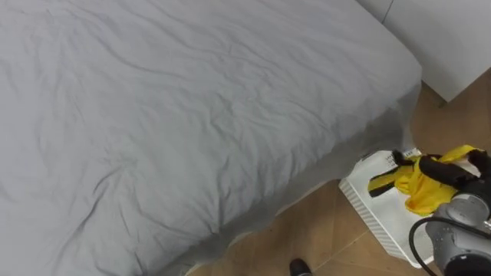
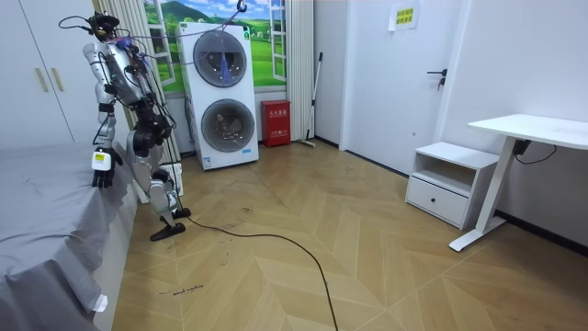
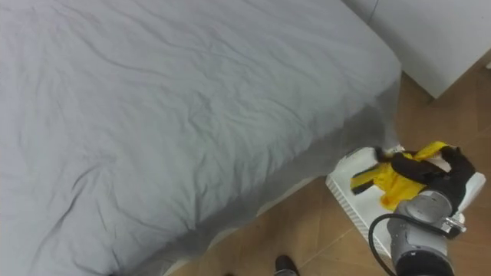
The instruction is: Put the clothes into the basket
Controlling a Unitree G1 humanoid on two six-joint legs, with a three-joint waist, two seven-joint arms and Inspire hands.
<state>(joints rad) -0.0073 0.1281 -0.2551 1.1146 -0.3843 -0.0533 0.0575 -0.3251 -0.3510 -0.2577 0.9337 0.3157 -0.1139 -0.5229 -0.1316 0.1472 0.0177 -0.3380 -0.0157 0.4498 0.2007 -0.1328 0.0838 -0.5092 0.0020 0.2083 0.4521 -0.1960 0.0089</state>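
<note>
A yellow garment (image 1: 424, 189) with dark trim hangs over the white slatted basket (image 1: 374, 205), which stands on the wooden floor by the corner of the bed. My right hand (image 1: 466, 172) comes in from the lower right and is opening on the garment's upper part, just above the basket's far side. The cloth's lower end rests on or inside the basket. In the room view I stand at the bedside, facing the bed, and my left hand (image 2: 101, 170) hangs down over the bed's edge.
The bed with its rumpled grey sheet (image 1: 192, 115) takes up the left and middle. A white wardrobe (image 1: 453, 38) stands beyond the basket. Behind me are stacked washing machines (image 2: 220, 92), a red box (image 2: 275, 122), a white desk (image 2: 528, 129) and open wooden floor.
</note>
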